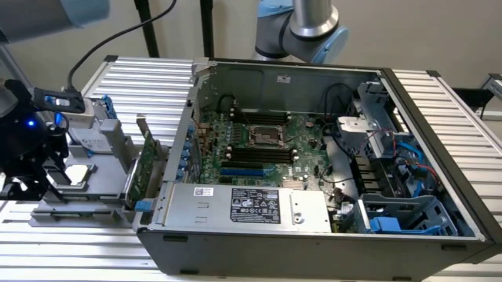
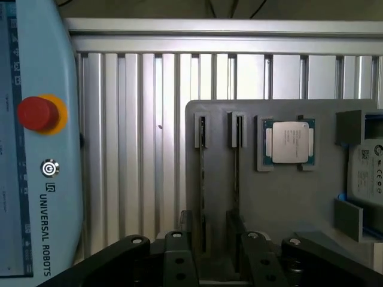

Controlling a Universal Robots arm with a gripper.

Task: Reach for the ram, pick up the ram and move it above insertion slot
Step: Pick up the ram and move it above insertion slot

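The gripper [image 2: 210, 216] hung low over the grey fixture [image 2: 287, 203] at the exterior view's left, well apart from the open computer case [image 1: 314, 235]. Its fingers [image 2: 187, 221] stood spread, pinching nothing. One stick of ram [image 2: 202, 179] ran up between them, standing on edge in a narrow groove of the fixture. A second stick [image 2: 238, 179] sat in the neighbouring groove, seemingly passing under the other finger, though the wrist view was too dark there to be sure. The grooves held each board upright with its long edge exposed, presumably so the fingers could close on its flat faces. A processor [image 2: 290, 142] lay flat in its own pocket beside them. The black insertion slots [image 1: 259, 155] on the motherboard [image 1: 306, 132] looked empty inside the case — the ram had not been lifted.
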